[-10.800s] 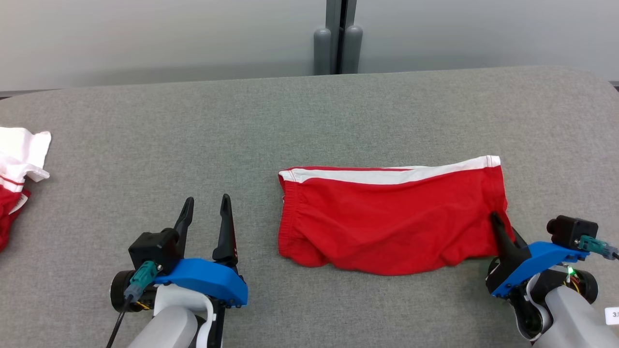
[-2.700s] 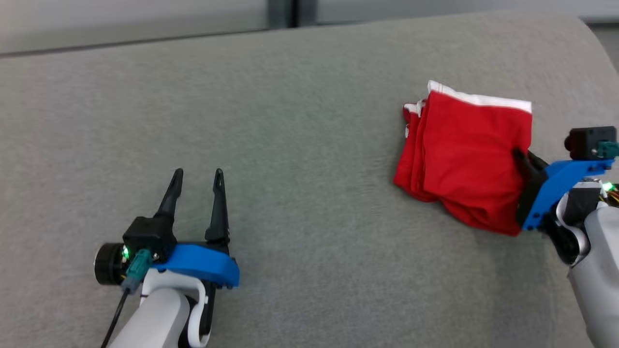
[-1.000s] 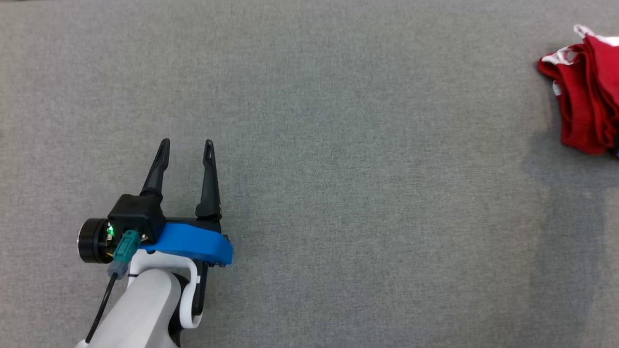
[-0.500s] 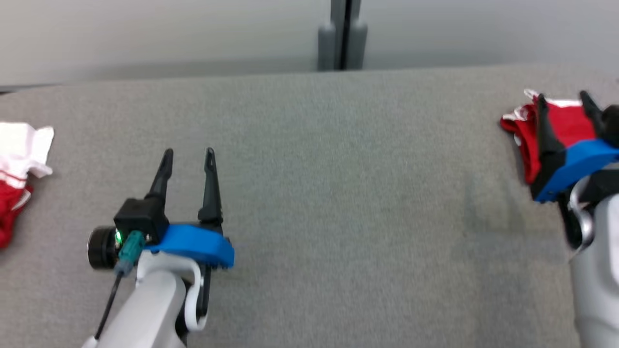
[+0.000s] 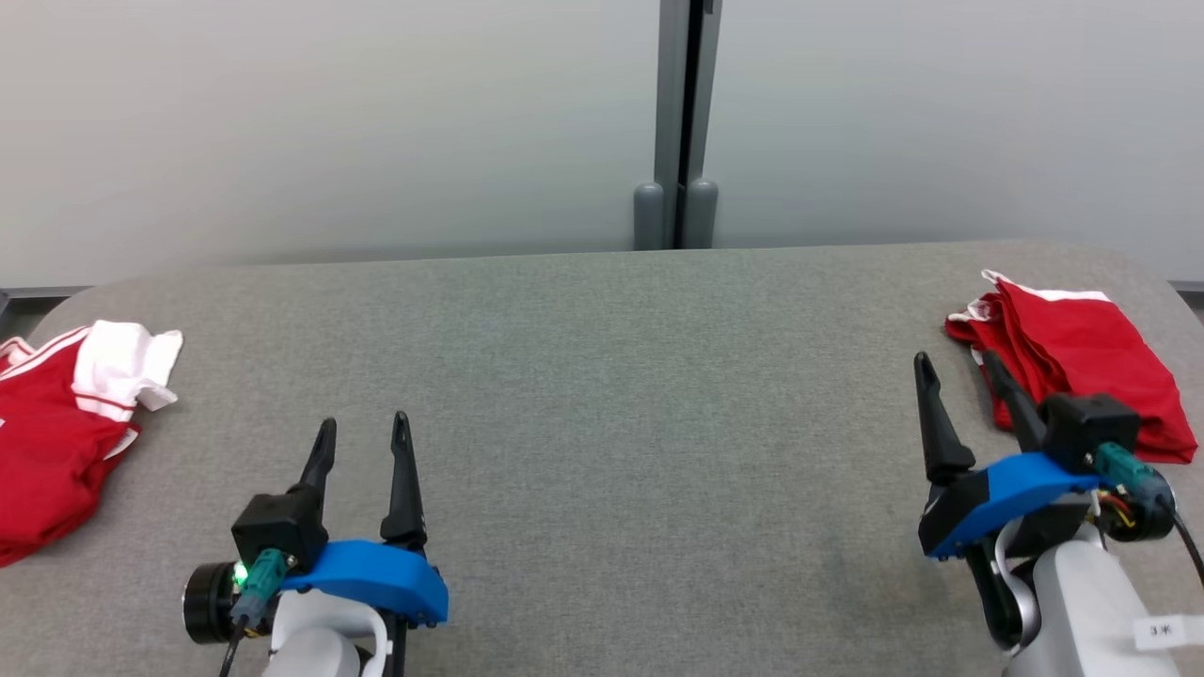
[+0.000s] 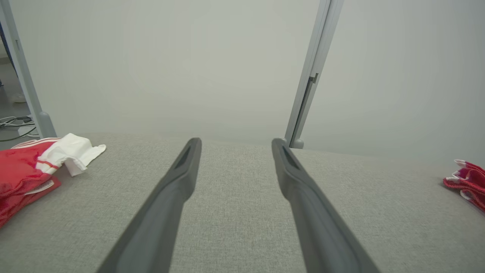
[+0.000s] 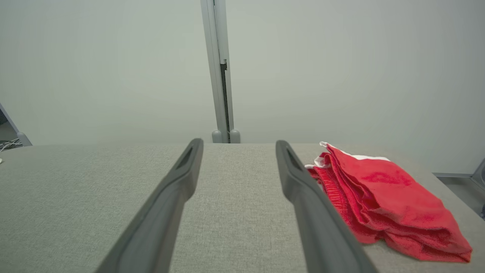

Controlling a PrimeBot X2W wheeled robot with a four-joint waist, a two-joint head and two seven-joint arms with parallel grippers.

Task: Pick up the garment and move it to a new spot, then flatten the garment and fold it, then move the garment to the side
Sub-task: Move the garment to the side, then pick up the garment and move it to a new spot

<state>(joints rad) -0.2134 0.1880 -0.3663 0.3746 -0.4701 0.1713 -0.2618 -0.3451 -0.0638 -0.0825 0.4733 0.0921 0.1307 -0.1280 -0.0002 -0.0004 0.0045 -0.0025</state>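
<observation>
Table centre is open from near to far. Folded garment blocks the far right edge, clothes pile the left edge. Wall is behind.

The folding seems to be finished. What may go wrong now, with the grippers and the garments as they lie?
1. The folded red shorts lie near the rounded right corner of the table; a push could slide them off.
2. The open right gripper stands close beside the shorts. If it swings to the right, a finger might catch the cloth and undo the fold.
</observation>
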